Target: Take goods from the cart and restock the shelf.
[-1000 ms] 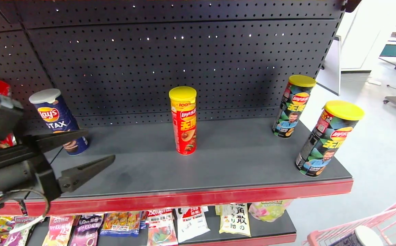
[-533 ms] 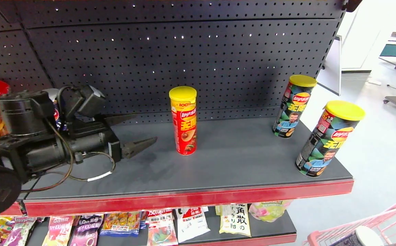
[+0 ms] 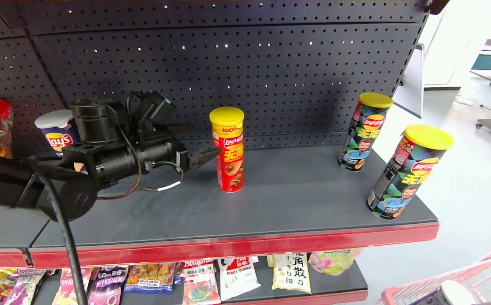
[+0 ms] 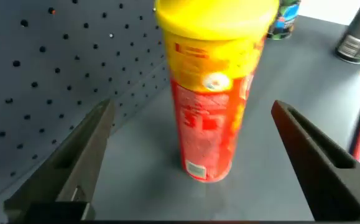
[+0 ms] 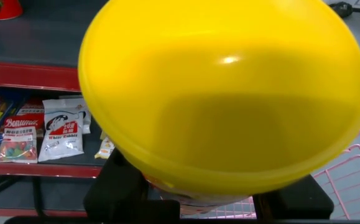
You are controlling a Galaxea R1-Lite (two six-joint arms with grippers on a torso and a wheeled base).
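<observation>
A red chip can with a yellow lid stands upright mid-shelf. My left gripper is open and level with it, just to its left, one fingertip close to its side. In the left wrist view the red can stands ahead between the spread fingers, untouched by them. My right gripper is shut on a yellow-lidded can, held out in front of the shelf's red edge.
A blue can with a white lid stands behind my left arm. Two green-black cans stand at the shelf's right end. Snack bags fill the lower shelf. A pink cart sits low right.
My left arm has swept right along the shelf, from beside the blue can up to the red can, gripper staying open. The cans have not moved.
</observation>
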